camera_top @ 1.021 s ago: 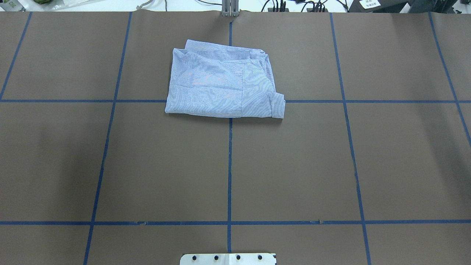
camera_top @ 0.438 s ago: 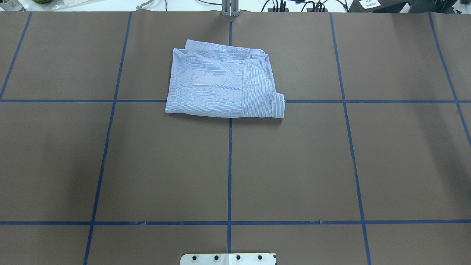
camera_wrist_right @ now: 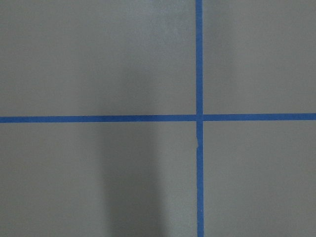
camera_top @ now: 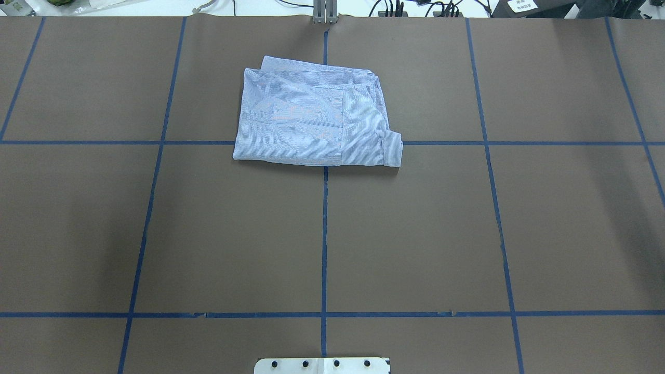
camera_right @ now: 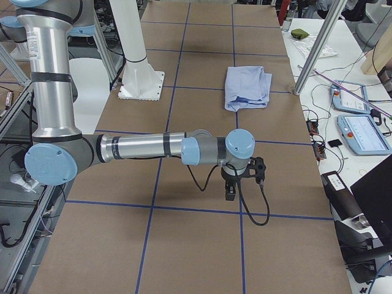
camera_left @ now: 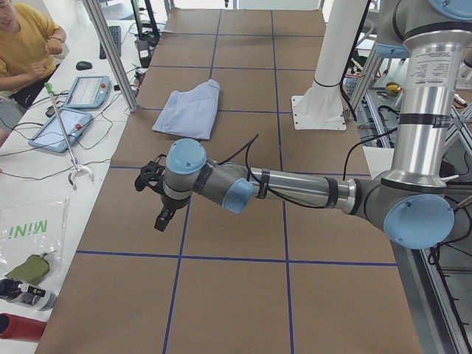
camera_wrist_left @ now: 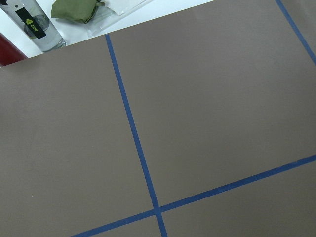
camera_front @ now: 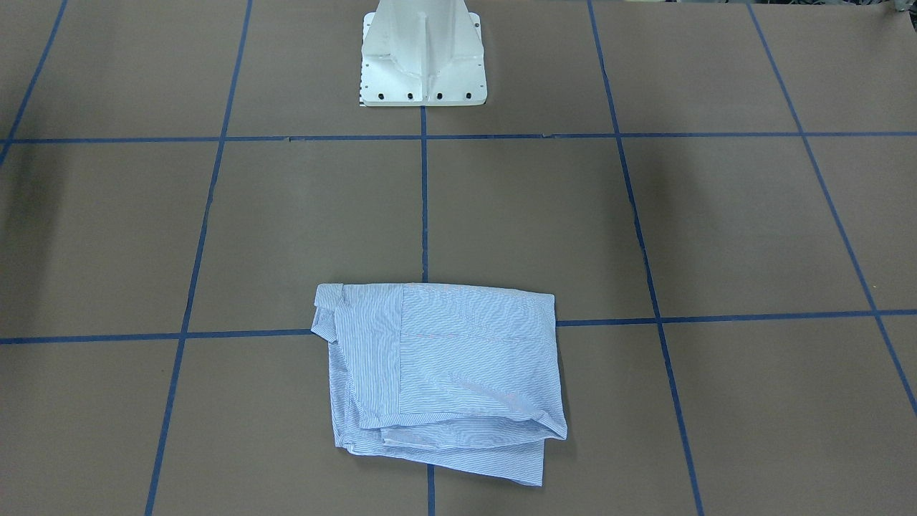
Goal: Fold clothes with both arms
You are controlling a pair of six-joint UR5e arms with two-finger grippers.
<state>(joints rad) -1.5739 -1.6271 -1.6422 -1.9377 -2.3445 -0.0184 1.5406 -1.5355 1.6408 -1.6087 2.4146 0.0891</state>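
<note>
The clothes are one light blue striped shirt (camera_top: 311,122), lying folded into a rough rectangle at the far middle of the brown table; it also shows in the front view (camera_front: 444,365) and in both side views (camera_left: 189,109) (camera_right: 247,86). No arm touches it. The left gripper (camera_left: 162,216) hangs over bare table at the robot's left end, well away from the shirt. Over the table's right end is the right gripper (camera_right: 231,191), equally far from the shirt. Each shows only in a side view, so I cannot tell whether either is open or shut.
The white pedestal base (camera_front: 423,64) stands at the near middle edge. Blue tape lines (camera_top: 323,234) grid the table. On a side bench lie tablets (camera_left: 66,125), a bottle (camera_wrist_left: 37,27) and a green pouch (camera_wrist_left: 76,10). A person (camera_left: 26,44) sits beyond a metal post (camera_left: 110,51).
</note>
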